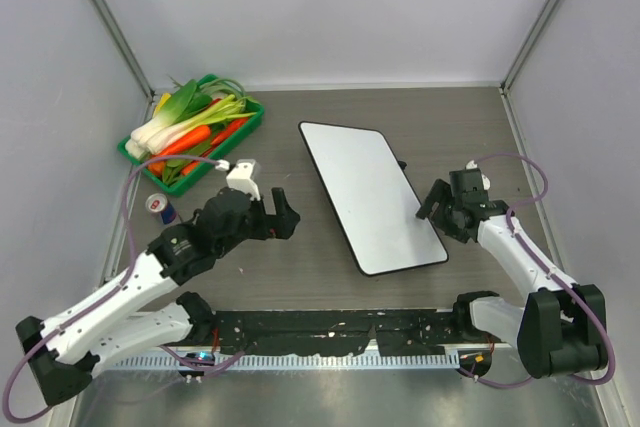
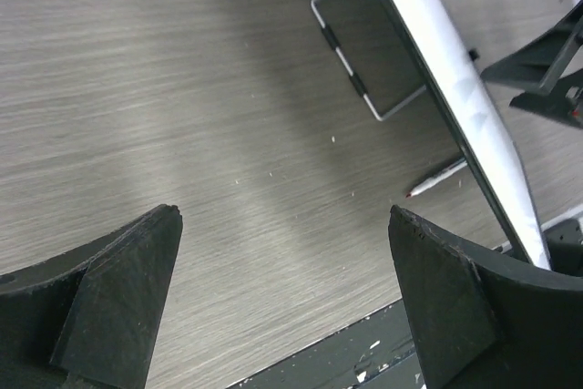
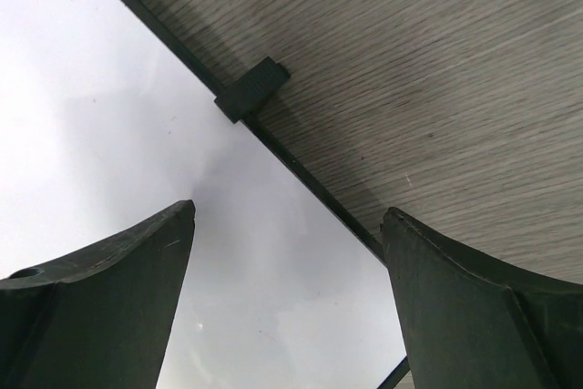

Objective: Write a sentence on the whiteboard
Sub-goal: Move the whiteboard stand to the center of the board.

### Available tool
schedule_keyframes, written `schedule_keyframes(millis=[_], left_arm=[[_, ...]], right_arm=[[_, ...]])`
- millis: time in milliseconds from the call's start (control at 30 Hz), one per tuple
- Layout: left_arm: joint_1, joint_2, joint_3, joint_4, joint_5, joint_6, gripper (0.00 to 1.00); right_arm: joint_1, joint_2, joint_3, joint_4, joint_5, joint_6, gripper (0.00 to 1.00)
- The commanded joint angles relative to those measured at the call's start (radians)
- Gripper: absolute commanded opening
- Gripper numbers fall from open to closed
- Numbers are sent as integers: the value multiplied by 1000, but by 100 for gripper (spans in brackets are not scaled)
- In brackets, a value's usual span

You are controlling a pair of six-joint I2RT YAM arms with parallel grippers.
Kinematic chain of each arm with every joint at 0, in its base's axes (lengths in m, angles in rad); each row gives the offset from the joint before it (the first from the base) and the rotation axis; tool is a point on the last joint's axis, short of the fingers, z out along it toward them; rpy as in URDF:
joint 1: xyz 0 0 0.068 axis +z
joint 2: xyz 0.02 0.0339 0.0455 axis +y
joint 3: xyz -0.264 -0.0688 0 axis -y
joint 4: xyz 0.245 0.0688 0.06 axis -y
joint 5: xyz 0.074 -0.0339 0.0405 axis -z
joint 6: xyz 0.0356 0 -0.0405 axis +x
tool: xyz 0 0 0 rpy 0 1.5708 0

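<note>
Grey table (image 1: pixel 300 267): green tray (image 1: pixel 124 146) holds leeks (image 1: pixel 185 112), probably carrots (image 1: pixel 195 137); whiteboard (image 1: pixel 370 192) propped; left gripper (image 2: pixel 284 216), right gripper (image 3: pixel 287 211) spread.

We see bright, even light from above. The whiteboard (image 1: pixel 372 195) shines white, with soft grey shadows on it in the right wrist view. The table (image 2: pixel 182 88) shows pale shiny streaks. Both wrist views look a little soft.

robotics lab cell: plain white walls (image 1: pixel 330 7), metal corner posts (image 1: pixel 113 27), grey wood-grain table (image 1: pixel 310 267)
</note>
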Motion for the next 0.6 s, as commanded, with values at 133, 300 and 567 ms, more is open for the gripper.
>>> schedule_keyframes(millis=[133,300,567], left_arm=[[8,-87,-21,-50,-61,-4,100],[7,-59,-16,-45,-45,-9,100],[8,-47,7,-62,-64,5,100]], right_arm=[[-1,10,74,107,58,34,86],[-34,82,137,155,51,4,80],[-163,274,174,219,-1,-67,25]])
